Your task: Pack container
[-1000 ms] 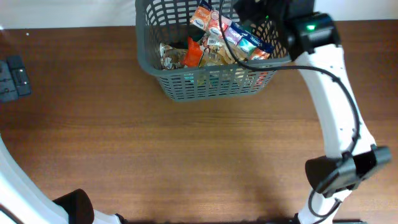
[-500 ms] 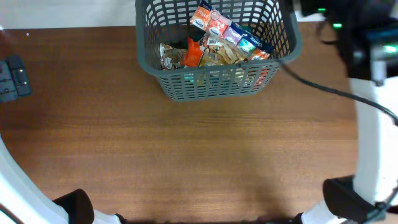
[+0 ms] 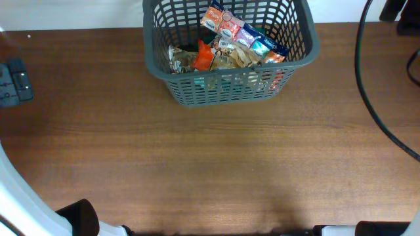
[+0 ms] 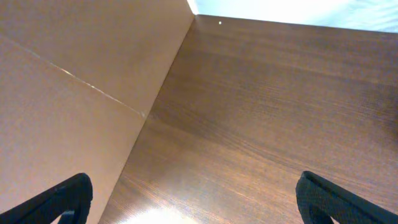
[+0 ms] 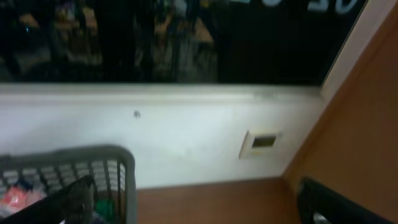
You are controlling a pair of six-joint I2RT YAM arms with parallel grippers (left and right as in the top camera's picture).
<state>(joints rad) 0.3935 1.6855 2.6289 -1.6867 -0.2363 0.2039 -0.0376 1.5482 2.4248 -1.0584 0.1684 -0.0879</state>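
Observation:
The container (image 3: pixel 223 92), a dark grey lattice basket, stands at the far middle of the table and holds several snack packets (image 3: pixel 236 40). In the right wrist view its corner (image 5: pixel 121 163) shows at the lower left, with packets behind the slats. My right gripper (image 5: pixel 199 208) is open and empty, to the right of the basket and facing the white back wall. It is outside the overhead view. My left gripper (image 4: pixel 199 205) is open wide and empty over bare wood near the table's left edge.
A grey part of the left arm hangs over the table's left edge. A black cable (image 3: pixel 371 98) hangs over the right side, with a dark part of the right arm (image 3: pixel 401 9) in the top right corner. The left arm base (image 3: pixel 77 217) sits front left.
The right arm has swung away from above the basket to the right and mostly left the overhead view. The basket and packets have not moved.

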